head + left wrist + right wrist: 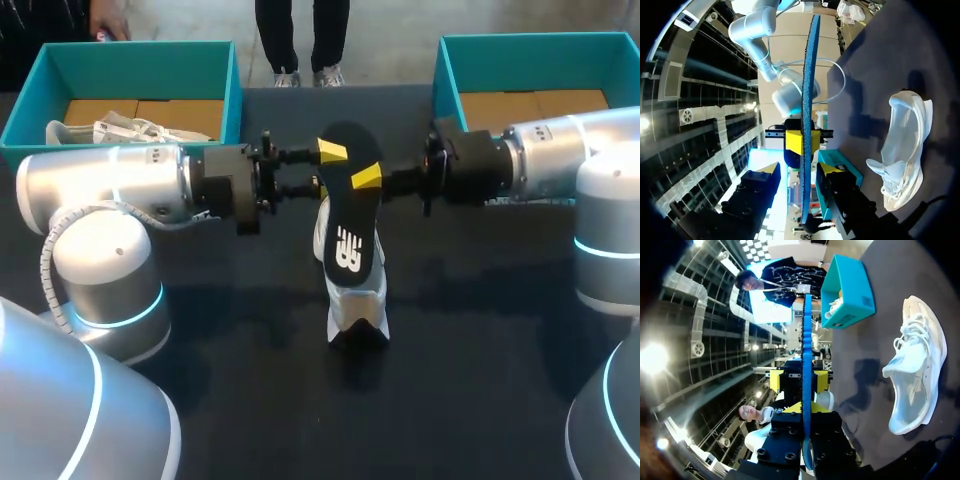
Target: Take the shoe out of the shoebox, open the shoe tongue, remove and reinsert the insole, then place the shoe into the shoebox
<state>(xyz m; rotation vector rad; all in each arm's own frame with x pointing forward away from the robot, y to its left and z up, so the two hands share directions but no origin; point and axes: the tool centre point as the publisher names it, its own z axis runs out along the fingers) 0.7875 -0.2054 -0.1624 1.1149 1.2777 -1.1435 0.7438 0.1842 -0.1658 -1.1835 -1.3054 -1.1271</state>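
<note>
My right gripper point(806, 412) is clamped on the black insole point(350, 205), holding it on edge in the air. My left gripper point(800, 169) stands open, its yellow fingers point(771, 169) either side of the insole, not touching. The white shoe point(356, 300) rests on the dark table point(480, 380) beneath, in front of the left shoebox point(232, 90) and the right shoebox point(445, 75).

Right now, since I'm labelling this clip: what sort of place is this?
Probably a robot test bench: a dark table, teal shoeboxes at its back, and the right tool gripping an insole above a white shoe.
</note>
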